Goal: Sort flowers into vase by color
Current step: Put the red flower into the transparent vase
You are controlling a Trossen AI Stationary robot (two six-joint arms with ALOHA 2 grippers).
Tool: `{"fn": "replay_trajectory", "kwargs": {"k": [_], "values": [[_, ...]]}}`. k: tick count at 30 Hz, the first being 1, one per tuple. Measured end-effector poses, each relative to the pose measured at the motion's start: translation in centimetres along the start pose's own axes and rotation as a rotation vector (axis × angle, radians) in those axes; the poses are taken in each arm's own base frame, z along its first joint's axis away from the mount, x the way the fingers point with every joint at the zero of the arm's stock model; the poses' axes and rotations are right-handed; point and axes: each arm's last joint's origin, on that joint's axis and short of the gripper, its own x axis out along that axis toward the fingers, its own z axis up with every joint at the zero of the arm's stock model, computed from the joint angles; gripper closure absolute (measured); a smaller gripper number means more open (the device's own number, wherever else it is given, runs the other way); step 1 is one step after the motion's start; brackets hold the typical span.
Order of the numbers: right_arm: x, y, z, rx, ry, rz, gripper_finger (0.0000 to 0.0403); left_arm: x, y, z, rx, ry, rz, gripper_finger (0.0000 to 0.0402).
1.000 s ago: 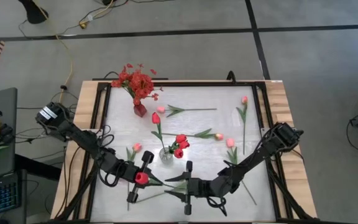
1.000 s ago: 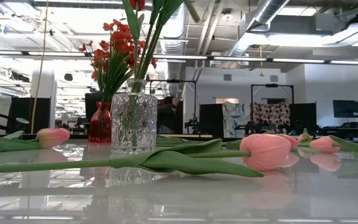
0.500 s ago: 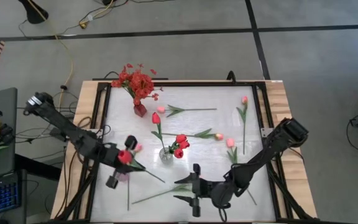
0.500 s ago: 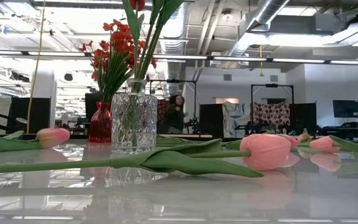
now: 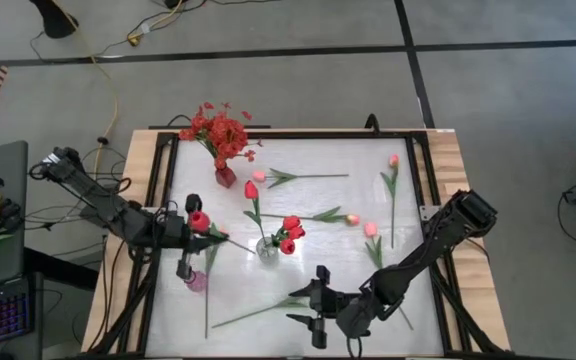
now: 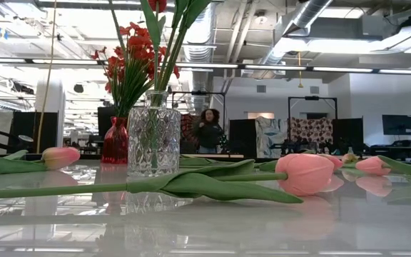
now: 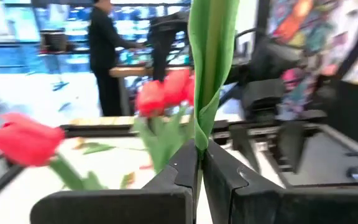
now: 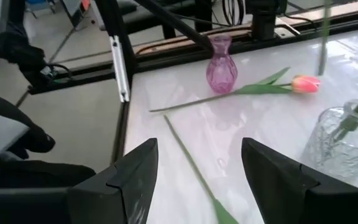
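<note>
My left gripper (image 5: 206, 237) is raised at the table's left, level, shut on a red tulip (image 5: 199, 220). The tulip's bud (image 7: 27, 140) shows beside the fingers. Ahead of it stands the glass vase (image 5: 267, 248) with red tulips (image 7: 166, 93) in it. My right gripper (image 5: 294, 307) is open near the front edge, over a green stem (image 8: 191, 162) that lies on the table, touching nothing. A red vase (image 5: 225, 177) holds a spray of red blossoms (image 5: 218, 130). A small purple vase (image 5: 196, 280) stands below the left gripper. Several pink tulips (image 5: 371, 230) lie flat on the table. My left gripper pinches the red tulip's green stem and leaf (image 7: 199, 134) between its two shut fingers, a short way from the bud. The fingers come level from the table's left and lie across the stem. The flower is clear of the table, its stem (image 5: 238, 245) reaching toward the glass vase.
A pink tulip (image 8: 304, 84) lies on the table between the purple vase (image 8: 221, 65) and the glass vase (image 8: 347, 143). A dark frame (image 5: 408, 135) rims the white tabletop. A person (image 6: 209, 128) stands in the room behind.
My left gripper has risen from the front middle of the table and gone toward the far left with the red tulip, tipping level. The tulip is lifted clear, its stem now toward the glass vase. My right gripper has turned, come down, shifted a little to the side and opened wider.
</note>
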Motion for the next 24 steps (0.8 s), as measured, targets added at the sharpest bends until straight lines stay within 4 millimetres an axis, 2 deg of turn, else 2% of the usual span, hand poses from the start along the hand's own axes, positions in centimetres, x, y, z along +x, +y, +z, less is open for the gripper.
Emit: {"fn": "replay_trajectory", "kwargs": {"k": [7,15,24], "values": [[0.6,-0.9,0.1,-0.008,0.017,-0.034,0.0145,1.4,1.1,-0.5,0.013,0.03,0.008,0.04],[0.7,-1.1,0.2,-0.007,0.017,-0.041,0.0145,2.1,2.4,-0.5,0.006,0.032,0.014,0.04],[0.7,-1.1,0.2,-0.012,0.022,-0.042,0.0145,3.2,2.7,-1.2,0.009,0.068,0.007,0.04]]}}
